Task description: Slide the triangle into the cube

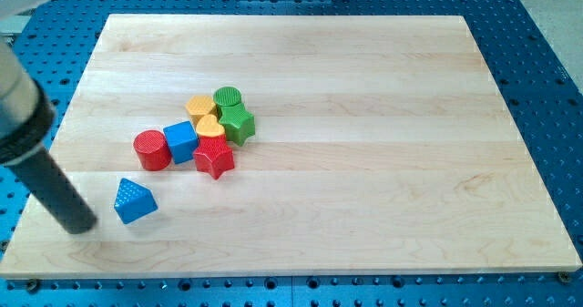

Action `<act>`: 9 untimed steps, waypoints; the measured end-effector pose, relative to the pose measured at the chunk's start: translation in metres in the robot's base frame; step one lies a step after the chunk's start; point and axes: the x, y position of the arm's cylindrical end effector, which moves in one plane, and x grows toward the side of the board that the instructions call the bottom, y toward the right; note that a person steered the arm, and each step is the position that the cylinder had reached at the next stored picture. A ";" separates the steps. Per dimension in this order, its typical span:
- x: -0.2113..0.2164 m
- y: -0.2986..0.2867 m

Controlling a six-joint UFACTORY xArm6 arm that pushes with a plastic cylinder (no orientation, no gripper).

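While the blue triangle [135, 200] sits alone near the view's bottom left of the wooden board [383, 207], the blue cube [181, 141] lies up and to the view's right of it, with bare board between them, so no contact is made yet. Cube is part of a tight cluster: red cylinder [151, 149] touching or just beside it on the view's left, red star [214, 158] just beside it on the view's right, yellow heart [210, 127], orange block [199, 106] of unclear shape, green cylinder [228, 97] and green star [238, 122] packed behind toward the view's top. My tip [80, 227] stands on the board just to the view's left of the triangle, slightly lower, very near it; contact cannot be told, a thin gap seems to show. No jaws on this rig, only the dark rod, so nothing is opened, closed or held. Judgement: task is at the approach stage, tip placed on the far side of the triangle from the cube, which suits a push toward the view's upper right. Whole slide is left to do. Risk: triangle may rotate off the tip or strike the red cylinder first, since that block flanks the cube on the near side.
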 end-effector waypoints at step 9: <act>-0.054 0.100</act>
